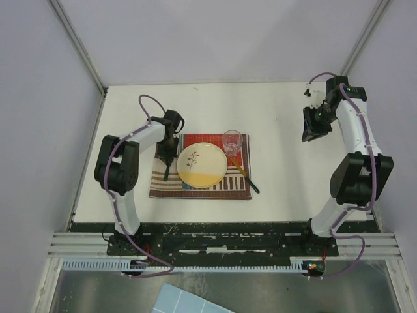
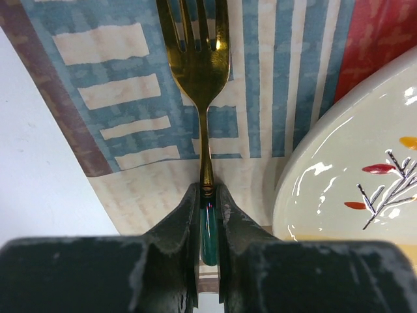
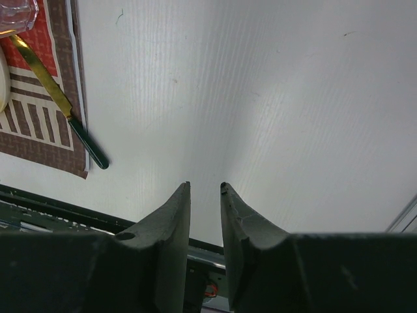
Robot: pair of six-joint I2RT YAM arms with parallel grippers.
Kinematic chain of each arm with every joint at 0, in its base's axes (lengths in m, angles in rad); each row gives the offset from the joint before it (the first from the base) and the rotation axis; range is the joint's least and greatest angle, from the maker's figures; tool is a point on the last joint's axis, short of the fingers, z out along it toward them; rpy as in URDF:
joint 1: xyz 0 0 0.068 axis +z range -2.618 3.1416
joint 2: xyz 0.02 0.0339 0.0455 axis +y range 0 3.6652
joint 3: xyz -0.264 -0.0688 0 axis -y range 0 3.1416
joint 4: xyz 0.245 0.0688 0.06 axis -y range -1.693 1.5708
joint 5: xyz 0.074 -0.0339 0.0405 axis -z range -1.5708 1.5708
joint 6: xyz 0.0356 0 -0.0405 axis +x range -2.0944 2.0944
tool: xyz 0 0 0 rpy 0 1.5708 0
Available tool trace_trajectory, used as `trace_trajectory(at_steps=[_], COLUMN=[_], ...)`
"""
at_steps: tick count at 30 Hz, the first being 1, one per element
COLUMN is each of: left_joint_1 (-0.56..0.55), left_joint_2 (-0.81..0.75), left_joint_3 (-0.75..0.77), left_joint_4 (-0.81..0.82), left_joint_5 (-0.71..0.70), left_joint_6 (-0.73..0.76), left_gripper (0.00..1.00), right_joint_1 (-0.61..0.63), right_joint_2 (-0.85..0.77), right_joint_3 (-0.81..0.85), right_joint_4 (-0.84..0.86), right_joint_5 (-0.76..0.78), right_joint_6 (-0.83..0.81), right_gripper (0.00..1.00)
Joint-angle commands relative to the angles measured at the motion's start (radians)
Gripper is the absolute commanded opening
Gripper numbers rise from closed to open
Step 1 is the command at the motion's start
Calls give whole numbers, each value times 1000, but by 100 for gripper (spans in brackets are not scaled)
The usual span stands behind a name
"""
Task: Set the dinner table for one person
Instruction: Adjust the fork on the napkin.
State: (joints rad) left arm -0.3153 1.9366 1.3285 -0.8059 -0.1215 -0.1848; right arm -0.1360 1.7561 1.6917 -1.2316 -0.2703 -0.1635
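Dinner table: left pincer clamps fork (tines seen from wrist only)

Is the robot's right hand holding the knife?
No, the right hand hangs empty over the table, while the knife lies apart from it at the placemat's edge.

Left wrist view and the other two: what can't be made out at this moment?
Fork: left wrist view, tine tips cut off by the top edge.
Plate: left wrist view, mostly cut off by the right edge.
Glass: right wrist view, only its base shows in the top-left corner.
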Motion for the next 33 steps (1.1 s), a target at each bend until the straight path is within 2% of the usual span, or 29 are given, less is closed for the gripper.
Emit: trace_trajectory(at_steps=[1,15,33], left_joint_1=[3,2,13], left_joint_2=[-37,-133,-80], left_joint_3=[-31,-124,-90], left_joint_4=[-24,-23,-2], left_joint_5=[25,73,21], left_joint_6=[-87,-198,-141], left_gripper=[3,3,3], right_joint_1=[-10,-10,-10], right_joint_2=[-51,-21,-26], right_joint_3=[13,35,34], right_joint_4=[3,-2,0], right_joint_5=[-15,-29,-45], right_joint_6=[-18,9,18], right_gripper=[32,32,33])
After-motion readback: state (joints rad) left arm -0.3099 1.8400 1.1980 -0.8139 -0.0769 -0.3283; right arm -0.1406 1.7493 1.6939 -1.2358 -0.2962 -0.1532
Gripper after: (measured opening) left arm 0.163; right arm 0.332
